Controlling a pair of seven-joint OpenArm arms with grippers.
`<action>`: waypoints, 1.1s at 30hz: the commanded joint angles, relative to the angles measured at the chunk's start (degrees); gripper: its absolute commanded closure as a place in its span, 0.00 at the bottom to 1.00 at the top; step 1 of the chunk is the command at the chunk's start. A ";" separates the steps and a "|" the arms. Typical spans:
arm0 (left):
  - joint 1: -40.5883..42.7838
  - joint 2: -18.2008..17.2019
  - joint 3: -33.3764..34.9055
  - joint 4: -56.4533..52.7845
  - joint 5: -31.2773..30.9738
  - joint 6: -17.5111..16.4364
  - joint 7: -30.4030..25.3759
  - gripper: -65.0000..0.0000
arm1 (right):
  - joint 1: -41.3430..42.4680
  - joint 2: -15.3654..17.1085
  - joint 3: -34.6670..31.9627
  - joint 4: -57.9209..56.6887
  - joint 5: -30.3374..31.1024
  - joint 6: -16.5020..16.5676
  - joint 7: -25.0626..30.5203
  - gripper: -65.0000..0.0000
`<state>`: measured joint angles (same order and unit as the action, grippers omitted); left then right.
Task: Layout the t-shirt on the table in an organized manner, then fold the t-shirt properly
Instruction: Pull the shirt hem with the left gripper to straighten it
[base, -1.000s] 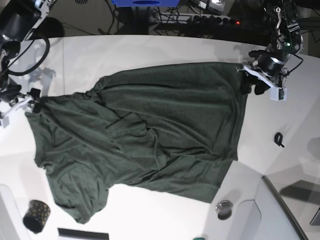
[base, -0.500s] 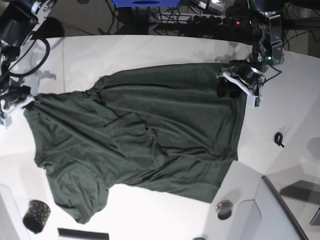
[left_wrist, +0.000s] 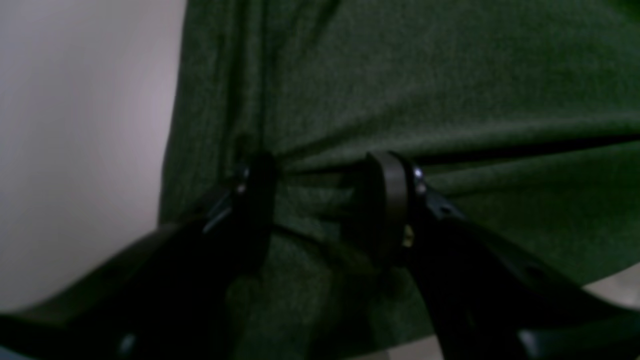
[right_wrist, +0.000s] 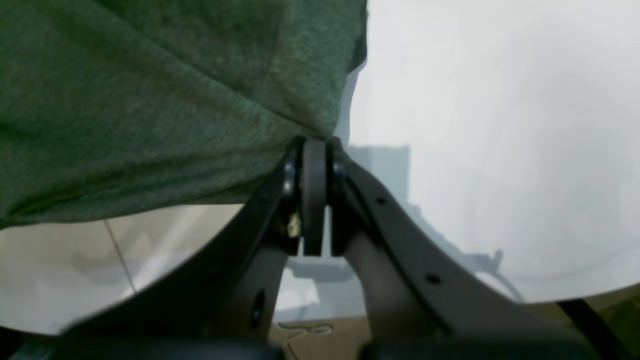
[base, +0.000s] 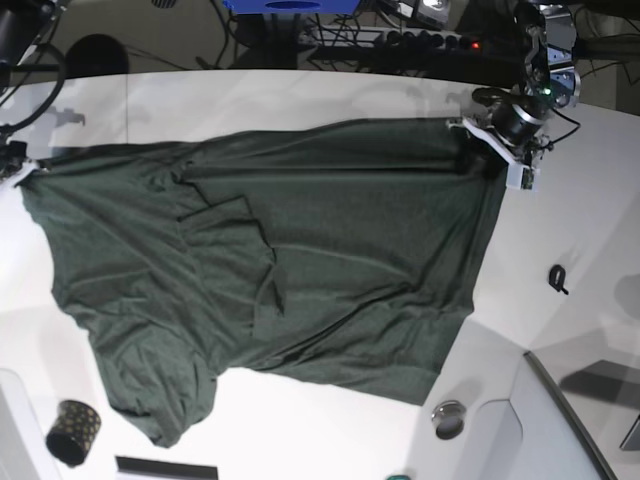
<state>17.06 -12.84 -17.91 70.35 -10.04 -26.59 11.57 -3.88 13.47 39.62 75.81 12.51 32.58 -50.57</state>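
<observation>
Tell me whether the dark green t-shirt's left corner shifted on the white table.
Yes. The dark green t-shirt corner moved up and outward toward the white table edge.

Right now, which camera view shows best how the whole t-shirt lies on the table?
The base view: it shows the whole dark green t-shirt spread, still wrinkled, across the white table. The left wrist view shows only a stretch of the t-shirt around the left end effector fingers; the right wrist view shows one pinched edge.
</observation>
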 joint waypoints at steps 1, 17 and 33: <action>1.71 -0.39 -0.07 1.08 1.91 0.70 3.86 0.57 | -0.30 2.04 0.25 1.24 -0.07 0.26 0.59 0.99; 9.53 0.93 -0.07 17.79 1.91 0.70 11.33 0.57 | -3.55 2.39 -4.06 1.42 -0.43 0.08 0.41 0.99; 11.91 1.02 -0.15 32.91 1.82 0.70 19.50 0.57 | -7.33 2.13 -3.97 11.53 -8.78 -0.01 0.32 0.39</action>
<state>28.71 -11.51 -17.80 102.48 -7.75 -25.93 31.38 -11.70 14.70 35.24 86.48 3.49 32.53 -50.89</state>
